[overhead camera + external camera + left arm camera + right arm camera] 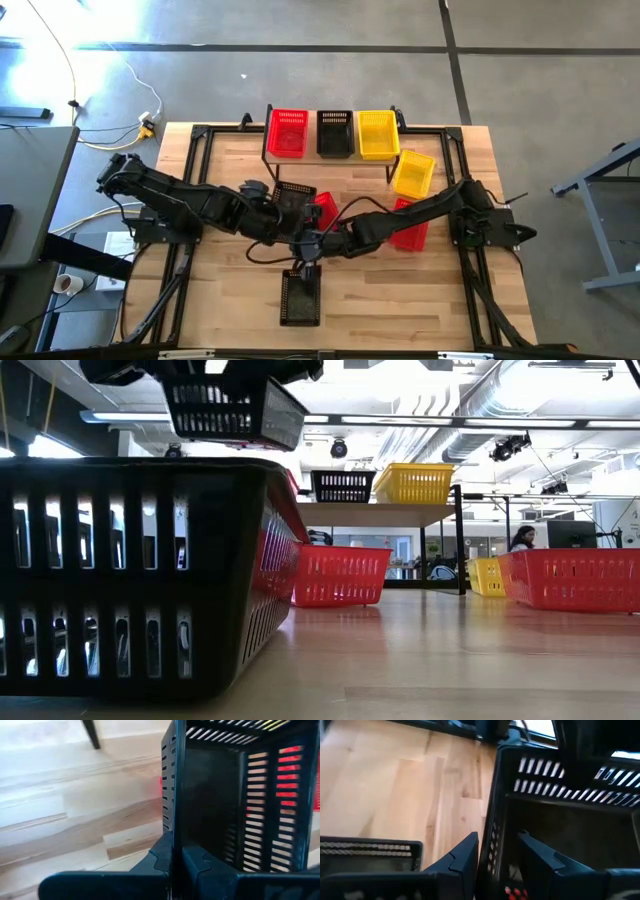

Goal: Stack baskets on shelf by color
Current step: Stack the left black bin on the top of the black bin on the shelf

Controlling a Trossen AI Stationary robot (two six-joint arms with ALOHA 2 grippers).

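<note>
Near edge: black basket (301,297) on the table (230,290). Mid-table: left gripper (176,862) pinches a raised black basket's (294,203) wall; right gripper (496,854) straddles it, fingers spread. Red basket (411,225) adjacent; shelf (310,155) beyond.

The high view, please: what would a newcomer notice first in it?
Both arms meet at the table's middle, where the left tool is shut on a raised black basket and the right tool straddles its wall, open. Behind them, the shelf carries a red basket, a black one and a yellow basket.
</note>
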